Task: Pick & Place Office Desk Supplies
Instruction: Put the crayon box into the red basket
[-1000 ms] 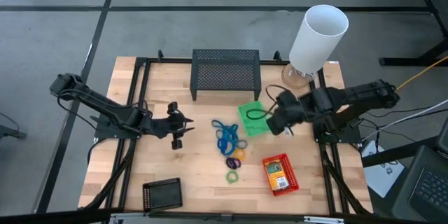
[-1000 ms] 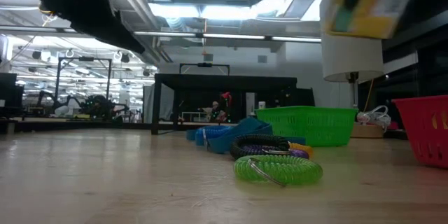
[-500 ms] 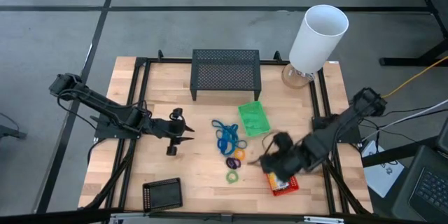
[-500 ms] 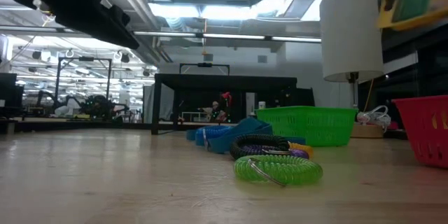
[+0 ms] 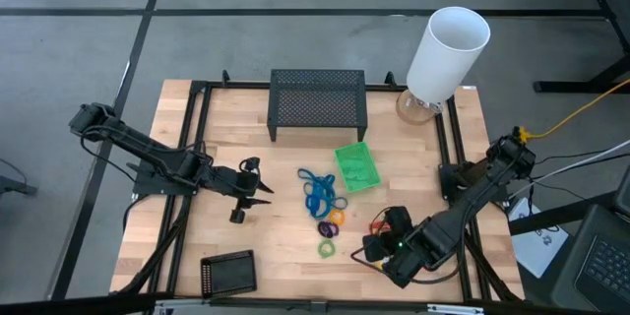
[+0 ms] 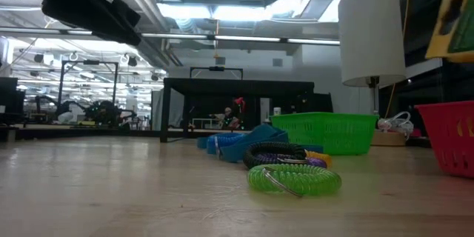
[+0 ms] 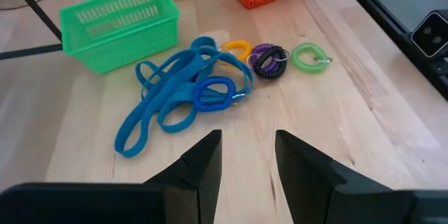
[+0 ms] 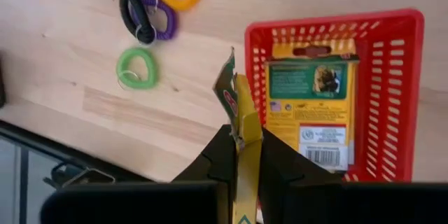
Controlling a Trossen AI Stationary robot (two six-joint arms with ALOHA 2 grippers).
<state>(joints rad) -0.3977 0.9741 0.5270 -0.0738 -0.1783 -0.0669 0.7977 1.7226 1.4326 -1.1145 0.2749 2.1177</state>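
Right fingers (image 8: 239,155) pinch yellow-and-green pack (image 8: 239,122) above red basket (image 8: 399,98) | left fingers (image 7: 245,157) parted, hovering near blue bands (image 7: 171,98)

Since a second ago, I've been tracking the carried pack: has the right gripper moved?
Yes. In the high view the right gripper, shut on a yellow-and-green pack, has gone from beside the green basket toward the table's near edge, over the red basket.

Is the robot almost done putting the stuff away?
Not yet. One yellow-and-green pack already lies in the red basket. The right gripper holds a second pack above that basket. The blue bands and coil rings lie loose on the table, and the green basket looks empty. The left gripper waits open.
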